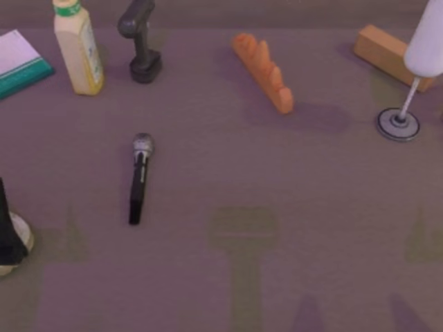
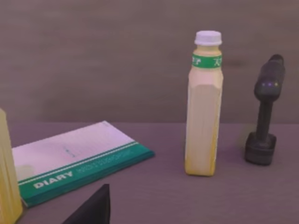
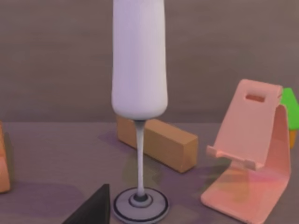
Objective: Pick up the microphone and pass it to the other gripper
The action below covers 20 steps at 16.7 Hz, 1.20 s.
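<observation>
The microphone [image 1: 139,178] lies flat on the surface [image 1: 277,207], left of the middle, with its silver mesh head toward the far side and its black handle toward the near edge; nothing touches it. The left arm [image 1: 10,235] shows only at the left edge of the top view, well apart from the microphone. In the left wrist view a single dark finger [image 2: 93,210] of the left claw pokes in at the lower edge, and I cannot tell whether that claw is released or clenched. The same goes for the right claw, of which only one dark finger [image 3: 93,210] shows in the right wrist view. Along the far side stand a cream bottle [image 1: 78,48] with a green band, a dark grey tool [image 1: 140,41] on a round base just beside it, and a diary [image 1: 21,61] at the left corner. An orange ridged piece [image 1: 264,71] lies near the middle, and at the far right a tall white glass [image 1: 414,76] stands just beside a wooden block [image 1: 384,48]. A pink phone stand [image 3: 252,158] appears in the right wrist view.
</observation>
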Available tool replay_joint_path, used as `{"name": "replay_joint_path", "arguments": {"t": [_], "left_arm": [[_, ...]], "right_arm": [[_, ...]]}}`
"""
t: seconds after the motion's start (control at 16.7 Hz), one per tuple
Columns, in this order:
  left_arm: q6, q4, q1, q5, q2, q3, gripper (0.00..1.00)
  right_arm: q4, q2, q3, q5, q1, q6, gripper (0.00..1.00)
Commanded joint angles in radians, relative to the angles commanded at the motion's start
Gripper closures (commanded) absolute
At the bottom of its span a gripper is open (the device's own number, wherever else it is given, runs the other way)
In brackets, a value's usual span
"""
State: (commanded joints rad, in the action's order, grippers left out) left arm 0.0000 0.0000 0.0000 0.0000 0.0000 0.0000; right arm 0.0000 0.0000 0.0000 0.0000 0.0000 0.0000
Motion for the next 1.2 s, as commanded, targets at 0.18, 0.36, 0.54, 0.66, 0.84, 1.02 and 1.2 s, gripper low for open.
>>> {"name": "replay_joint_path", "arguments": {"t": [0.18, 0.36, 0.54, 0.66, 0.84, 1.02, 1.2], "left_arm": [[-0.003, -0.007, -0.003, 0.0, 0.01, 0.01, 0.0], [-0.024, -0.067, -0.028, 0.0, 0.104, 0.102, 0.0], [-0.063, -0.175, -0.069, -0.003, 0.295, 0.269, 0.0], [-0.095, -0.266, -0.102, -0.006, 0.476, 0.405, 0.0], [-0.147, -0.42, -0.157, -0.011, 0.804, 0.627, 0.0], [-0.2, -0.582, -0.215, -0.015, 1.142, 0.85, 0.0], [-0.249, -0.733, -0.271, -0.018, 1.439, 1.061, 0.0]], "right_arm": [[0.0, 0.0, 0.0, 0.0, 0.0, 0.0, 0.0], [0.0, 0.0, 0.0, 0.0, 0.0, 0.0, 0.0], [0.0, 0.0, 0.0, 0.0, 0.0, 0.0, 0.0], [0.0, 0.0, 0.0, 0.0, 0.0, 0.0, 0.0], [0.0, 0.0, 0.0, 0.0, 0.0, 0.0, 0.0], [0.0, 0.0, 0.0, 0.0, 0.0, 0.0, 0.0], [0.0, 0.0, 0.0, 0.0, 0.0, 0.0, 0.0]]}}
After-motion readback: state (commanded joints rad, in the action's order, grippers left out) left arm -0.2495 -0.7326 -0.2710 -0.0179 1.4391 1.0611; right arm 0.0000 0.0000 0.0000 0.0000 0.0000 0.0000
